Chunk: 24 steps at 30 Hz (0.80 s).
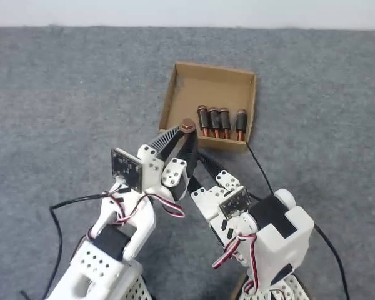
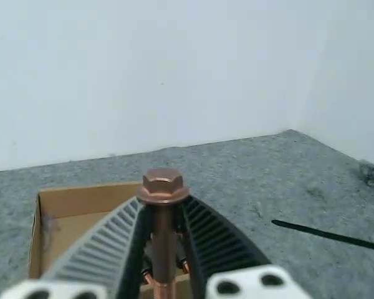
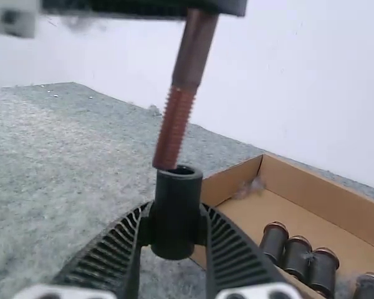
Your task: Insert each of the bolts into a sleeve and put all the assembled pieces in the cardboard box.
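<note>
Copper bolt (image 2: pixel 164 240), pinched upright in the left gripper (image 2: pixel 163 208), head up, threaded tip at the mouth of an upright black sleeve (image 3: pixel 176 187) clamped by the right gripper (image 3: pixel 174 218), just beside the cardboard box (image 1: pixel 206 87).

Clamped on a bolt (image 1: pixel 187 125) with left gripper (image 1: pixel 184 135), head up, right above the 6 o'clock wall of cardboard box (image 1: pixel 206 87). Right gripper (image 1: pixel 200 161) just at 6 o'clock of that, tips tucked under the left one, clamped on an upright black sleeve. Counting four assembled pieces (image 1: pixel 214 120) side by side inside, against the same 6 o'clock wall. Grey carpet (image 1: pixel 62 94) underneath.
</note>
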### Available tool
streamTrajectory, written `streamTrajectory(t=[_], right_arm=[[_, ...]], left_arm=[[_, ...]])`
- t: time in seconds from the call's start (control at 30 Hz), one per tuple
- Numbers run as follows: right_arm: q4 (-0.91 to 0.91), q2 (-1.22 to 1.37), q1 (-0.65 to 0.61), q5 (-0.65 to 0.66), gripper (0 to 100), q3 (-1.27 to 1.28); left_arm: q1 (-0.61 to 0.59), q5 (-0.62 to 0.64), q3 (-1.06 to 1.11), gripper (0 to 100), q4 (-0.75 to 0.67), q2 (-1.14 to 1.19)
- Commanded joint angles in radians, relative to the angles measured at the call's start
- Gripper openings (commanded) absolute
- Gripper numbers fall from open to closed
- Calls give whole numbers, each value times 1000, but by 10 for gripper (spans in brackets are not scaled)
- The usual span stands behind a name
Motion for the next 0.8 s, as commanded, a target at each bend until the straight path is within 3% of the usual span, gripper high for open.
streamTrajectory(t=[0.0, 0.27, 0.4, 0.63, 0.77], right_arm=[[-31, -77, -4, -11, 7, 38], [-30, -94, -4, -11, 7, 43], [-30, -94, -4, -11, 7, 43], [-30, -94, -4, -11, 7, 43], [-30, -94, -4, -11, 7, 43]], left_arm=[[0, -6, -16, 11, -17, -46], [-6, -6, 33, 11, -175, -44], [-71, -5, 31, 11, -222, -44], [-80, 12, 16, 11, -238, -28], [-86, 60, -94, 11, -235, 114]])
